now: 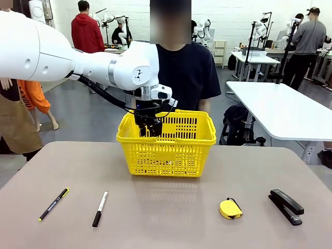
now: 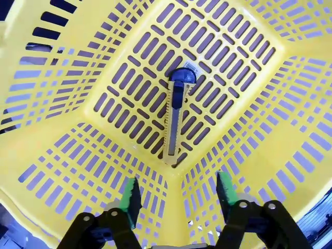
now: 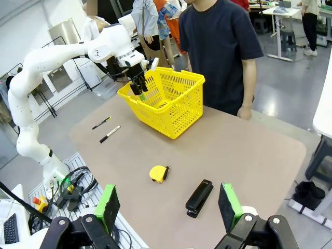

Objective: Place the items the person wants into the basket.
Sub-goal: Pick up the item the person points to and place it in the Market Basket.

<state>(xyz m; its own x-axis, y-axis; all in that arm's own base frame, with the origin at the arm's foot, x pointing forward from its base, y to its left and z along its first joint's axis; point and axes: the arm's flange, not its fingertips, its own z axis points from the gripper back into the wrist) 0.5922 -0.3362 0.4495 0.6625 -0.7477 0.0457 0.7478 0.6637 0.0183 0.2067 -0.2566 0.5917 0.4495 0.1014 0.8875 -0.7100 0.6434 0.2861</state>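
Right gripper (image 3: 168, 205): jaws wide apart, nothing between the green pads; I have it parked high over the near side of the bench (image 1: 166, 228).
Near row, my right: the round yellow tape measure (image 1: 230, 209) lies flat on the bench. The black stapler (image 1: 286, 206) lies beside it, further right and not touching.
Near row, my left: the marker with white barrel and black cap (image 1: 100, 208) lies flat. The thin black pen with yellow tip (image 1: 53, 204) lies further left, apart from it.
Marker axis: it runs roughly near to far with a slight tilt, black cap toward me.
Basket: the bright yellow plastic lattice basket (image 1: 166, 150) stands upright beyond the row, mid-bench.
Basket contents: the yellow-and-black box cutter (image 2: 175, 119) lies flat on the basket floor. I see nothing else in there.
Left gripper (image 2: 178, 192): jaws apart and empty, at the basket's mouth on its left side, straight above the cutter.
Person: the adult in a dark navy t-shirt (image 1: 187, 72) stands just behind the basket at the far edge.
What the next pick turns on: I judge the cutter done, with marker and tape measure left. The marker lies toward me and to the left of the left gripper, so that arm is nearer. The tape measure sits under the right arm's side.
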